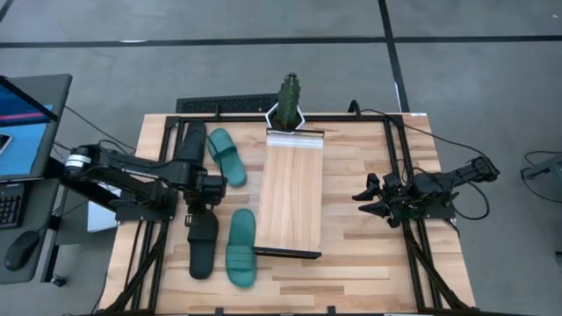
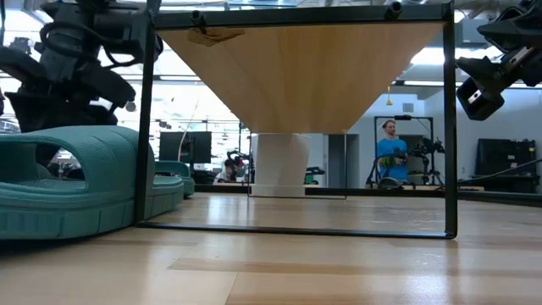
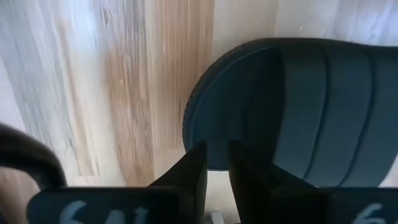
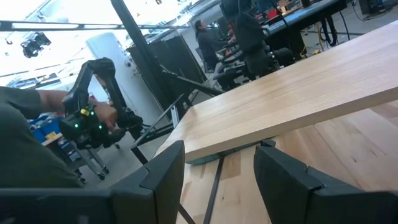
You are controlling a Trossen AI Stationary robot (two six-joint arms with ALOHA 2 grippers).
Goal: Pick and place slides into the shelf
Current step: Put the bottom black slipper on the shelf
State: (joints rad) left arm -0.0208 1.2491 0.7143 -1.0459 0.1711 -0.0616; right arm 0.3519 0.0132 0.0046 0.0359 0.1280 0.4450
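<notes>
The left gripper (image 1: 204, 213) sits low over the near black slide (image 1: 203, 243), at the end of that slide toward the table's far edge. In the left wrist view its fingers (image 3: 194, 168) stand almost together, right at the rounded rim of the sole (image 3: 292, 106); I cannot tell whether they pinch that rim or merely touch it. To do this step well, the hold should take the rim or the strap squarely, and the lift should wait until the grip is firm, since a soft rubber sole held at one tip will likely droop and swing.

That slide's long axis runs from near edge to far edge, roughly parallel to the shelf (image 1: 292, 189). Just right of the gripper lies a teal slide (image 1: 240, 248), aligned the same way; beyond the gripper, another black slide (image 1: 192, 145) and a second teal slide (image 1: 226, 156) lie slanted.

Right of the shelf, well apart from it, the right gripper (image 1: 369, 200) waits with its fingers spread and nothing between them.
</notes>
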